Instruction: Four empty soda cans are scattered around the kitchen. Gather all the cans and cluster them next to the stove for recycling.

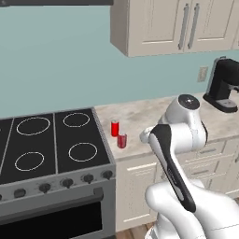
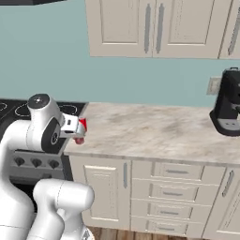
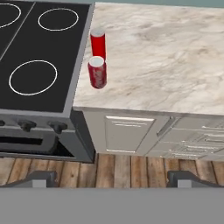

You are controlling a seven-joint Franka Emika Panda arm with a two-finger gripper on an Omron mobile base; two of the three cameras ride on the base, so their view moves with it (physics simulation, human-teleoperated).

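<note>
While the gripper (image 3: 112,178) hangs above the floor with its jaws spread wide and empty, two red cans (image 3: 97,72) stand upright on the counter (image 3: 166,65); they sit close together just right of the stove (image 3: 39,57). In the hand view, the far can (image 3: 98,43) lies at twelve o'clock from the near one.

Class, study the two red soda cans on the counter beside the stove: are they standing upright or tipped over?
Upright. The nearer can and the farther can both stand on end on the counter, round tops up, close beside the stove.

glossy white arm (image 1: 182,140), dark joint bands
</note>
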